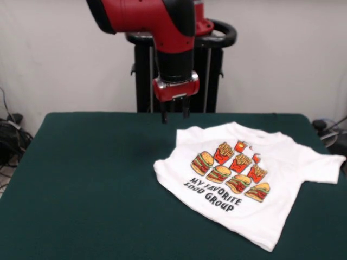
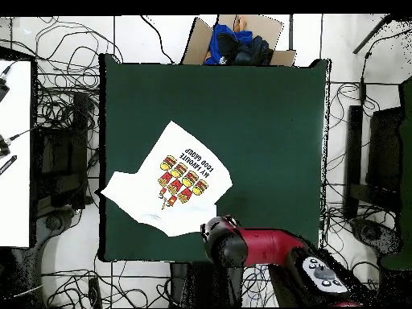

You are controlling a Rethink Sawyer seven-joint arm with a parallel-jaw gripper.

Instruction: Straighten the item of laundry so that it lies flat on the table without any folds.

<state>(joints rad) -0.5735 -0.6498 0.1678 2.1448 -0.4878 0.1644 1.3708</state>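
Observation:
The item of laundry (image 1: 246,176) is a white T-shirt lying print side up on the right half of the dark green table (image 1: 81,179). It lies askew, with one sleeve reaching the table's right edge. The other sleeve shows at the shirt's far left corner. In the overhead view the shirt (image 2: 173,181) lies at the table's (image 2: 273,129) left side. My gripper (image 1: 174,115) hangs open and empty above the table, just behind and left of the shirt's far edge, not touching it. In the overhead view the red arm (image 2: 241,245) covers the gripper.
The black pedestal (image 1: 142,76) stands behind the table. A cardboard box with blue and black cloth (image 2: 237,42) sits past the table's far side in the overhead view. Cables lie on the floor around the table; a white surface (image 2: 14,153) stands at the left.

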